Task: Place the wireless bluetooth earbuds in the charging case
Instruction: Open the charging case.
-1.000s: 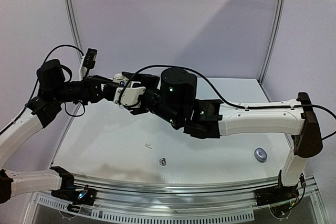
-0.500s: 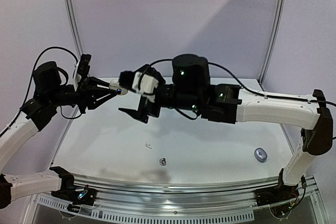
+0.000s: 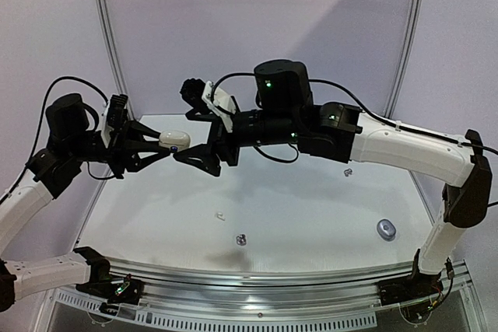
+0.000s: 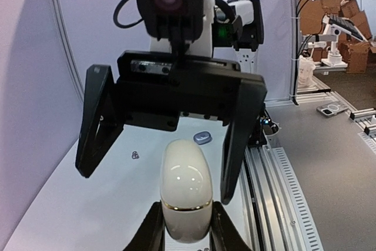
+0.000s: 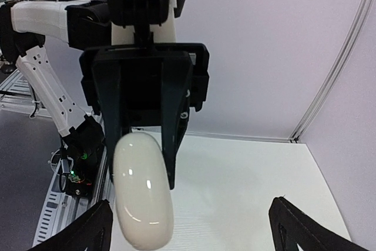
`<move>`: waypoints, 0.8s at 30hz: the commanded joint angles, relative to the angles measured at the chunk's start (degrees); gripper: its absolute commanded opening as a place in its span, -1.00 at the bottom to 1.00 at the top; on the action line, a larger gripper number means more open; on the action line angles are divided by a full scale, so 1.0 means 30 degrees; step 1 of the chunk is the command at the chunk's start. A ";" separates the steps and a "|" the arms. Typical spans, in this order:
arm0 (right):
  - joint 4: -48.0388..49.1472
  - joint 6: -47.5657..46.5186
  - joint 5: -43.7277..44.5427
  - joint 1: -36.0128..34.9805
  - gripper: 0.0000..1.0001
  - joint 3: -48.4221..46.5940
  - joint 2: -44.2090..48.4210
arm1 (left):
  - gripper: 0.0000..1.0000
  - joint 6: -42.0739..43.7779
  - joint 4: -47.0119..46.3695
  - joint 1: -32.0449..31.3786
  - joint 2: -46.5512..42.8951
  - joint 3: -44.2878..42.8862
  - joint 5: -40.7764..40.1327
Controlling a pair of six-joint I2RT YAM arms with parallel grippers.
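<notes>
A glossy white charging case [image 3: 173, 141] with a gold seam, lid closed, hangs in the air with my left gripper [image 3: 156, 148] shut on its lower end. In the left wrist view the case [image 4: 185, 180] stands up between the left gripper [image 4: 185, 210]. My right gripper [image 3: 190, 124] faces it, open wide, its fingers [image 4: 97, 121] on either side of the case's free end without touching. The right wrist view has the case [image 5: 143, 198] close to the left side of the right gripper [image 5: 194, 233]. A white earbud [image 3: 220, 214] and a grey earbud [image 3: 240, 239] lie on the table.
A grey case [image 3: 386, 228] lies near the table's front right, also in the left wrist view as the grey case [image 4: 203, 138]. A small grey earbud [image 3: 345, 174] lies under the right forearm. The metal rail [image 3: 257, 274] runs along the front edge.
The right gripper opened and let go of the white case. Both grippers turned, the left one with the case still held.
</notes>
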State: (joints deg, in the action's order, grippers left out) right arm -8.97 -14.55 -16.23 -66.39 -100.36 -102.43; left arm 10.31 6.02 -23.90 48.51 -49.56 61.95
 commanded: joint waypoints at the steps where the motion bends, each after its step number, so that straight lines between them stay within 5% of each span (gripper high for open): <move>1: -0.0672 0.0644 0.0892 0.0137 0.86 -0.0558 -0.0589 | -1.00 0.0265 0.0490 -0.0364 -0.0192 0.0172 0.0592; 13: 0.0662 0.1606 0.1383 0.0979 0.69 -0.0864 -0.0619 | -1.00 0.2028 0.2293 -0.0763 -0.0115 -0.0181 0.0289; 24: 0.0156 0.0839 -0.4189 0.0991 0.87 -0.1804 -0.0623 | -1.00 0.0955 0.1769 -0.0747 -0.0200 -0.0004 -0.0415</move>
State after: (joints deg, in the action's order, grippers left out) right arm -10.41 -12.47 -21.89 -64.14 -102.43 -104.01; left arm 14.68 9.58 -25.26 48.27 -49.58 60.42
